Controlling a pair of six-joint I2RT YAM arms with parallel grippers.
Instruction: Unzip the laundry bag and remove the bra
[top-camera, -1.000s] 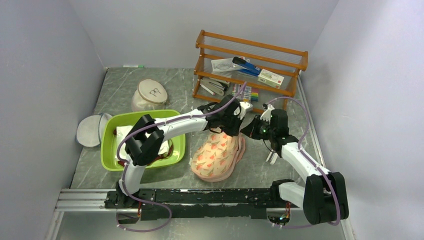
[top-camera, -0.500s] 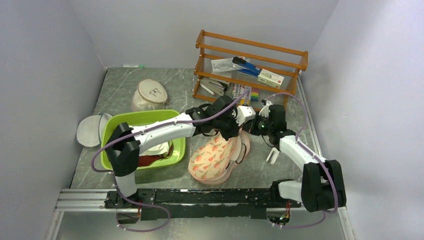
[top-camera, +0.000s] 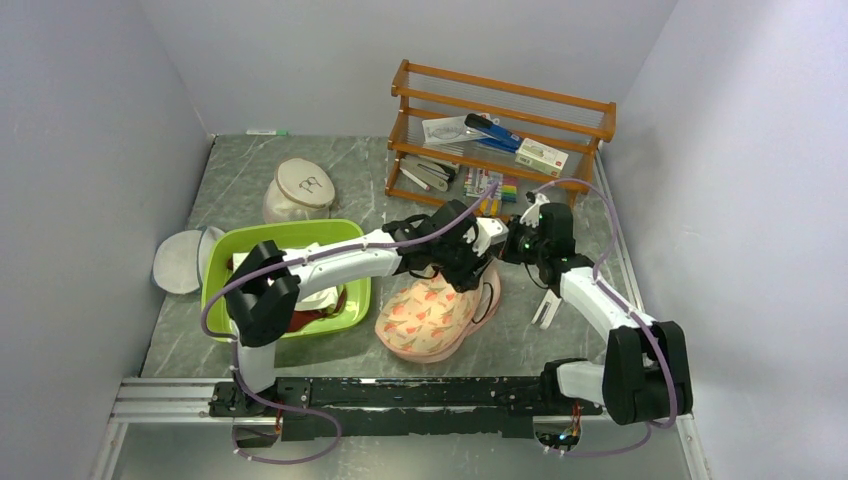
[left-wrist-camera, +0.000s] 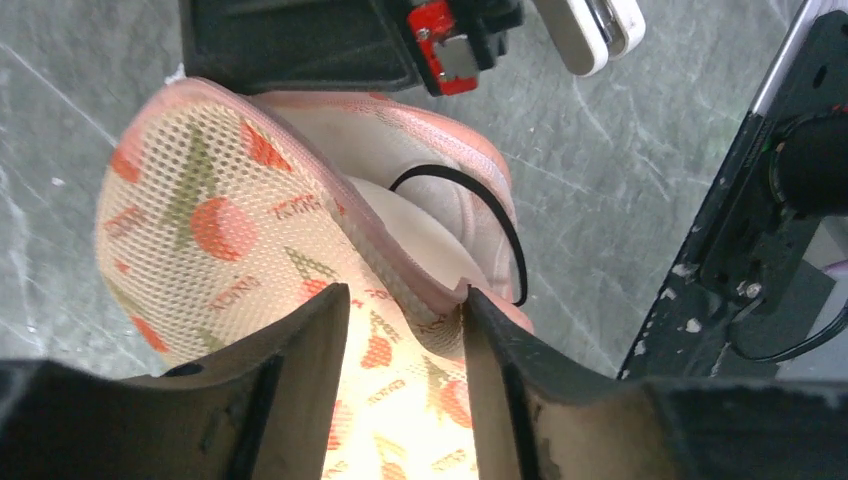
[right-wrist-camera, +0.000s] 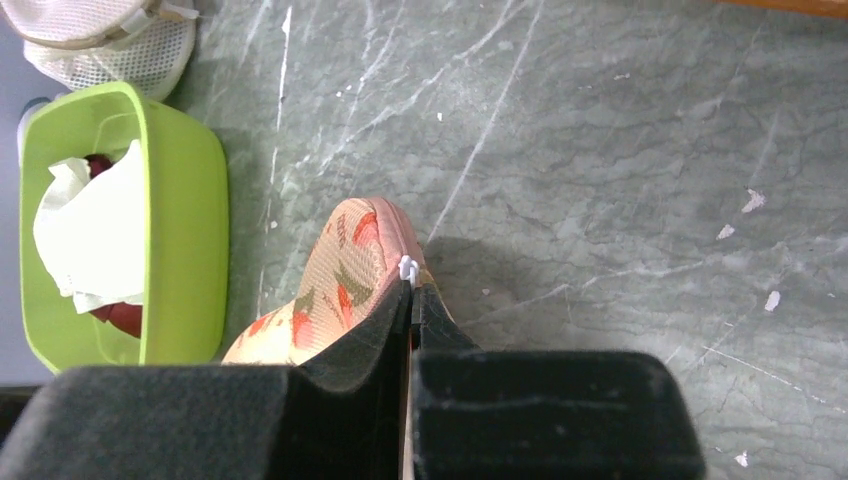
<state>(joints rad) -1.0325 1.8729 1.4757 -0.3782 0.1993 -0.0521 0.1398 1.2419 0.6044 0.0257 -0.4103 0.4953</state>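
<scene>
Green basin (top-camera: 290, 227) beside laundry bag (top-camera: 430, 318)

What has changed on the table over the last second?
The laundry bag was already propped up and now gapes wider, a black strap now showing inside. The left gripper opened over its top layer. The right gripper stays shut on the white tab at the rim. The basin and rack are unchanged.

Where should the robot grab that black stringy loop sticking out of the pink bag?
Probably the top of the thin black loop, where it arches clear of the peach-pink printed mesh laundry bag. Come in from the unzipped side: there it stands free of the padding.
</scene>
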